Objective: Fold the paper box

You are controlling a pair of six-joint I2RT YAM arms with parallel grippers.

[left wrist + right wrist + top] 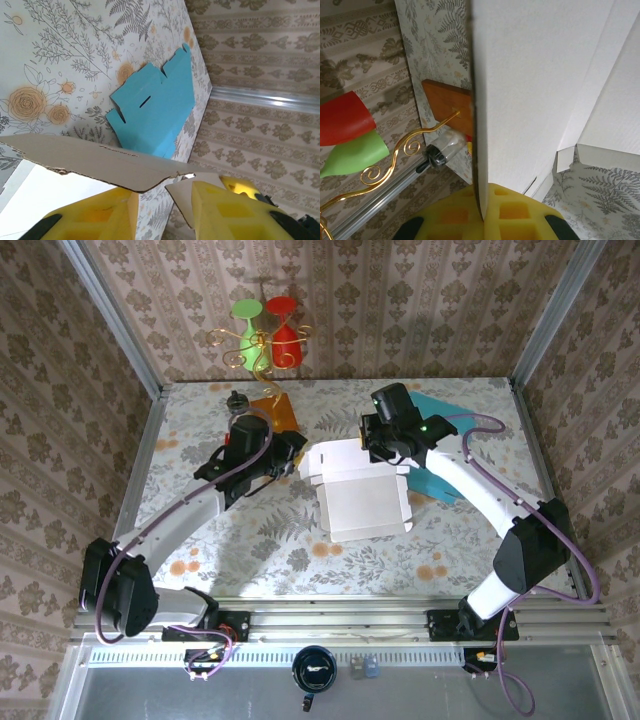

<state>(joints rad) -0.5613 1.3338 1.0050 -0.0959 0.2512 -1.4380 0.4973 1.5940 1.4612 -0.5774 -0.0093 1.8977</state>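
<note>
**Both grippers at the far side of the half-folded box**

The paper box sits in the middle of the table, its flat white panel towards the near edge and its raised flaps on the far side. The right gripper is near the middle of the box's far edge, closed tight on an upright white wall that runs straight down between its yellow fingers. The left gripper is at the far left corner. Its fingers stand apart, and a flap's torn-looking edge crosses the gap between them.

Beyond the box, a flat teal cardboard sheet lies towards the far right corner. An orange board and a small bottle sit near the far edge. Behind them a gold wire stand carries a green cup and a red cup.
</note>
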